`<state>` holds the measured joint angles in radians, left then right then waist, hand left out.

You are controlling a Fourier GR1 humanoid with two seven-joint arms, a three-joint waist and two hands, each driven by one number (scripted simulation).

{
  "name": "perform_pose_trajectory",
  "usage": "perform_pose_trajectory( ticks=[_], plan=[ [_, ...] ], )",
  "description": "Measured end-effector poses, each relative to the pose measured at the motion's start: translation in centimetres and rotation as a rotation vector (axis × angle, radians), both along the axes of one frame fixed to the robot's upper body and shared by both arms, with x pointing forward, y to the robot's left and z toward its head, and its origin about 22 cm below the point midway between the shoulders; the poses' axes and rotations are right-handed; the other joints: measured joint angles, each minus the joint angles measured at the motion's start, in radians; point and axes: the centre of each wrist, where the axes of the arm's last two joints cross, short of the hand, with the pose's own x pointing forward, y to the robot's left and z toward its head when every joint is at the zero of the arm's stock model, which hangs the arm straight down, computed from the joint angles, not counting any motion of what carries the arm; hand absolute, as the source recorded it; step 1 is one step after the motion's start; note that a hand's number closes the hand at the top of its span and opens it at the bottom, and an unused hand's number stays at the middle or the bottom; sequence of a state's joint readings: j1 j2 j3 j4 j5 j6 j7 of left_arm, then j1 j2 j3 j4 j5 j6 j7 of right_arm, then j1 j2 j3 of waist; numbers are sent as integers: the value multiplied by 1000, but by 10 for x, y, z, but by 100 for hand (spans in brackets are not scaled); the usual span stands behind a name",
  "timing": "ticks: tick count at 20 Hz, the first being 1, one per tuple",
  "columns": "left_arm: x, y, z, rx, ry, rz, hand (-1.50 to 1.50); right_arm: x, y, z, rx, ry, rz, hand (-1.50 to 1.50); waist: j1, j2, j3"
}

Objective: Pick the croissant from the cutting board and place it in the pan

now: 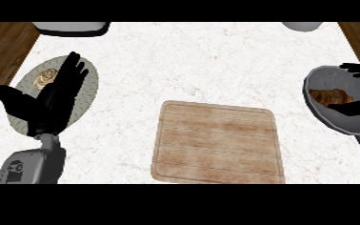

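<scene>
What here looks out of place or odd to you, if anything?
Nothing looks spilled or broken. The cutting board lies bare. The croissant is in the pan at the right edge, with black fingers of the right hand at the rim. The left hand rests open over a plate holding a pastry.

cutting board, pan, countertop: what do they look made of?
Square tan cutting board: looks like wood, matte, with grain streaks and plank lines. Round grey pan at the right edge: probably metal, smooth grey wall with a soft sheen; the brown croissant lies inside. White countertop: marble-like stone, faint veining.
</scene>
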<state>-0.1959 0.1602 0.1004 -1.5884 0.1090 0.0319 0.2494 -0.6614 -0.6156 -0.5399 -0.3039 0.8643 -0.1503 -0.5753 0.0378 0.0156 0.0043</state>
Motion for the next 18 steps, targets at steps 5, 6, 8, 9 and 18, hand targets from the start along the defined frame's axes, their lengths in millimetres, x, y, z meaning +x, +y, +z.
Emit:
perform_pose_trajectory(
  ticks=[5, 6, 8, 9, 18],
  plan=[
    [-1, 2, -1, 1, 1, 10, 0, -14, -23, 7, 195, -121, -5, -150, -11, -3, 0],
    [-1, -1, 0, 0, 3, 9, 0, -18, -27, 7, 238, -137, -12, -150, -11, -3, 0],
    [-4, -5, -1, -1, 4, 8, 0, -28, -43, 15, 329, -169, -27, -150, -13, -4, 1],
    [-3, -4, 0, 1, 5, 12, 0, -34, -51, 17, 375, -183, -33, -150, -16, -4, 1],
    [-7, 3, -5, -3, 6, 29, 0, -109, -117, 42, 623, -241, -40, -150, -29, -5, 2]
  ],
)
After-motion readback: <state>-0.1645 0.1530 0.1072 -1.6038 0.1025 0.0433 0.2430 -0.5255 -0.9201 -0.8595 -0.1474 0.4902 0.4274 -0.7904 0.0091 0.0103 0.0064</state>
